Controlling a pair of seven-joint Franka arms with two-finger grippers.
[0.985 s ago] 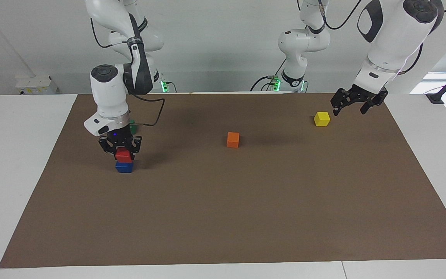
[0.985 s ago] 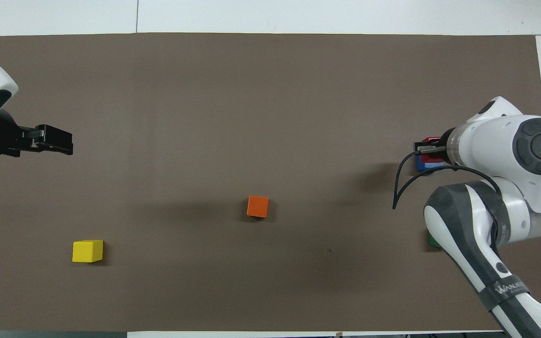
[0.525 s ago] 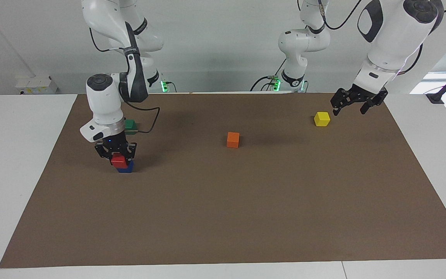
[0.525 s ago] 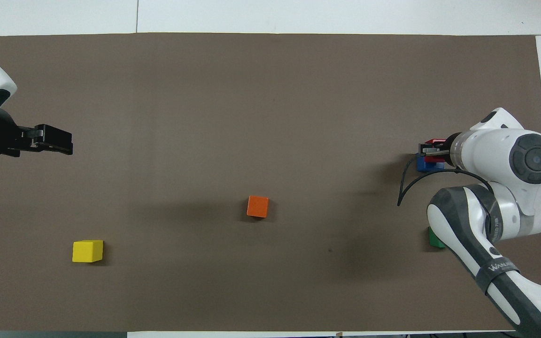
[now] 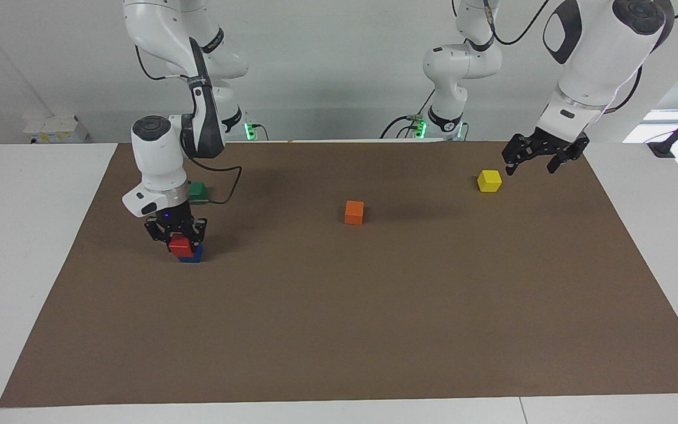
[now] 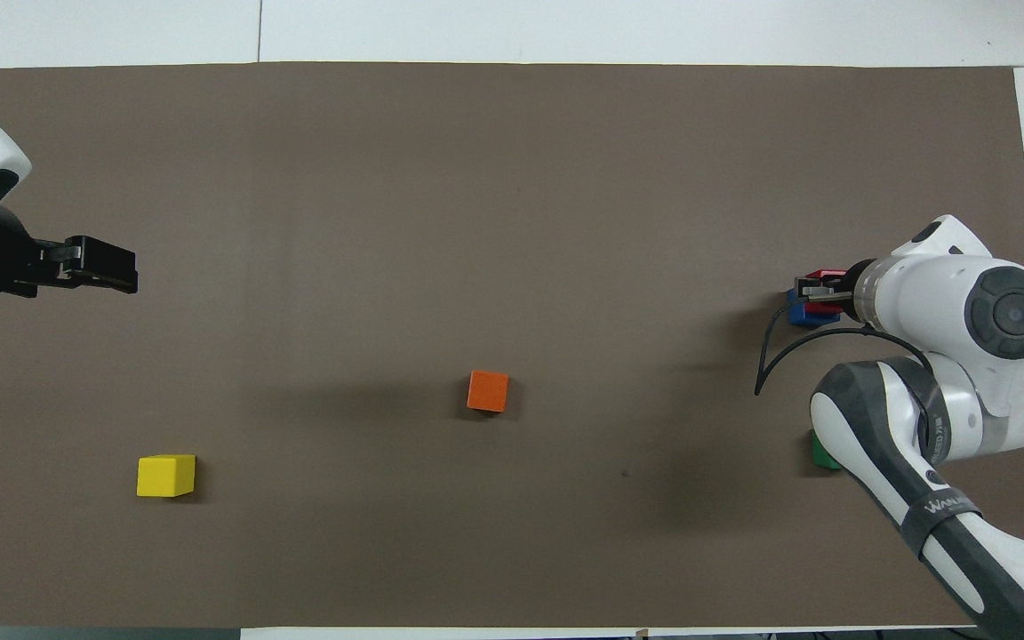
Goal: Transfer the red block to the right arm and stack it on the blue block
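Observation:
My right gripper [image 5: 179, 240] is shut on the red block [image 5: 180, 245] and holds it low against the blue block [image 5: 193, 255]. The red block covers most of the blue one and sits a little off it, toward the right arm's end of the table. I cannot tell whether it rests on it. In the overhead view the right gripper [image 6: 819, 292] hides most of the red block [image 6: 825, 275] and the blue block [image 6: 796, 314]. My left gripper [image 5: 532, 159] waits open and empty in the air beside the yellow block; it also shows in the overhead view [image 6: 103, 265].
A green block [image 5: 198, 190] lies just nearer to the robots than the stack, partly under the right arm [image 6: 823, 455]. An orange block [image 5: 354, 212] sits mid-table. A yellow block [image 5: 489, 181] lies toward the left arm's end. A brown mat [image 5: 374, 330] covers the table.
My right gripper has come down with the red block and shifted a little toward the right arm's end, so the red block now covers more of the blue one. The left arm has not moved.

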